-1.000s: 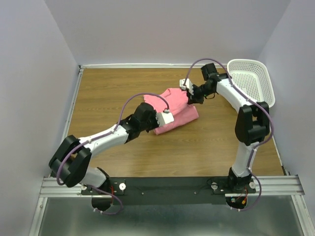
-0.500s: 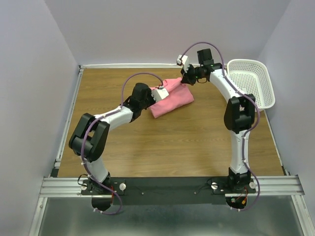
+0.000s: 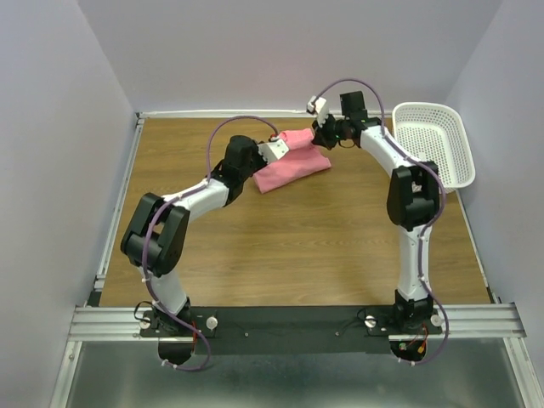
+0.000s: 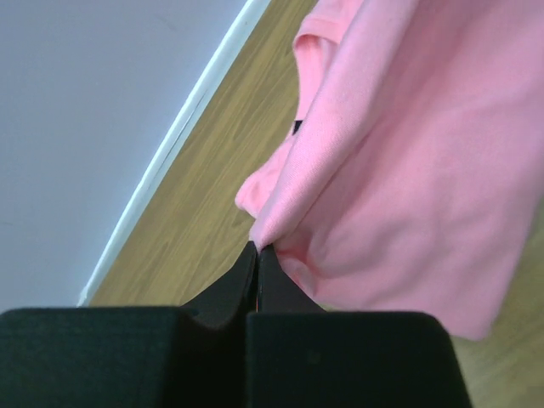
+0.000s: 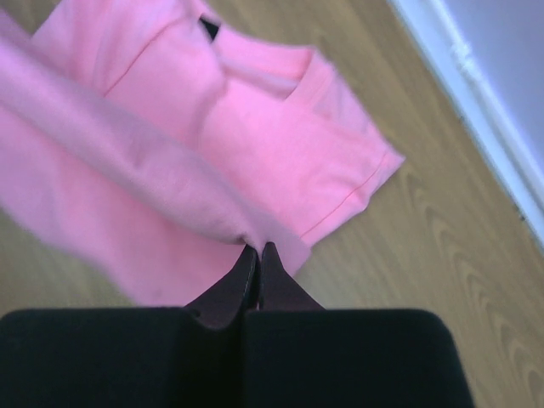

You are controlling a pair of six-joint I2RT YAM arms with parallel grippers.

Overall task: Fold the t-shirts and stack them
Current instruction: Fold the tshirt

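Wooden worktop (image 3: 255,246) carried the t-shirt (image 3: 297,166); my left jaws and right jaws each pinched its lifted edge, so I reckoned level, matched travel would fold it cleanly.
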